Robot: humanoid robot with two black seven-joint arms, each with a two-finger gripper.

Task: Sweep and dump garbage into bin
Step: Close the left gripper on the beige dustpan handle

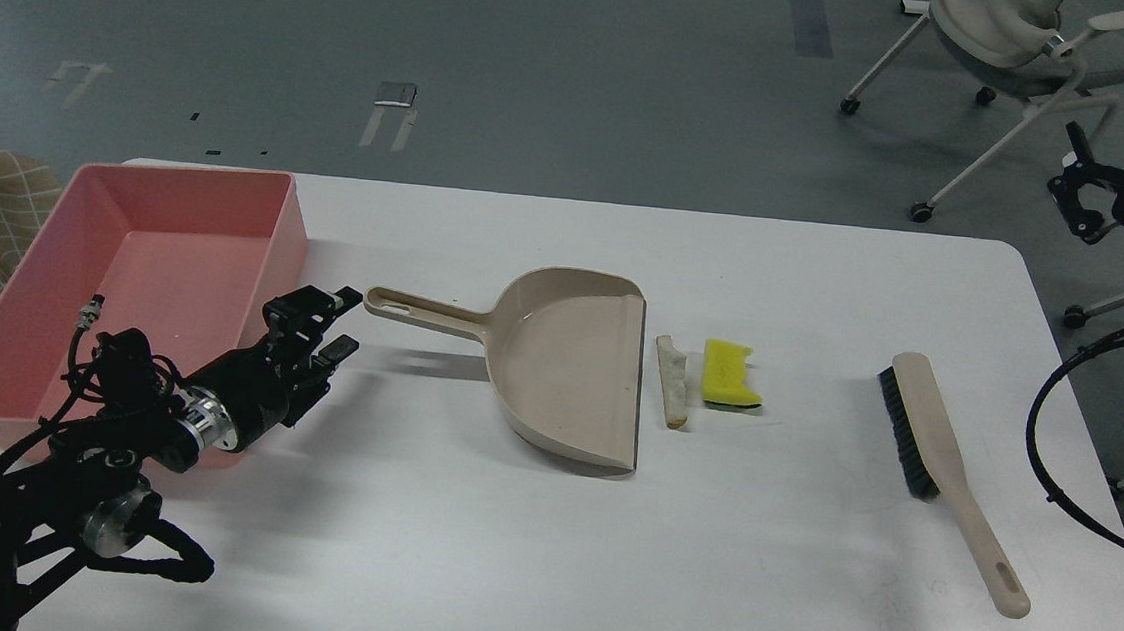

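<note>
- Left jaws [339, 321] open, empty, hovering just beside dustpan handle [422, 312]; likely next step: close square on the thin handle, keep pan flat.
- Right jaws [1083, 201] off the worktop [542, 575] at far right; open.
- Brush [952, 457]: beige stick, black bristles, untouched; right arm should take it.
- Garbage near pan lip: whitish crusty slice [672, 382], notched yellow sponge [730, 374], just apart; light, may skid.
- Bin [280, 223]: pink, smooth, straight-walled, far left, empty.
</note>
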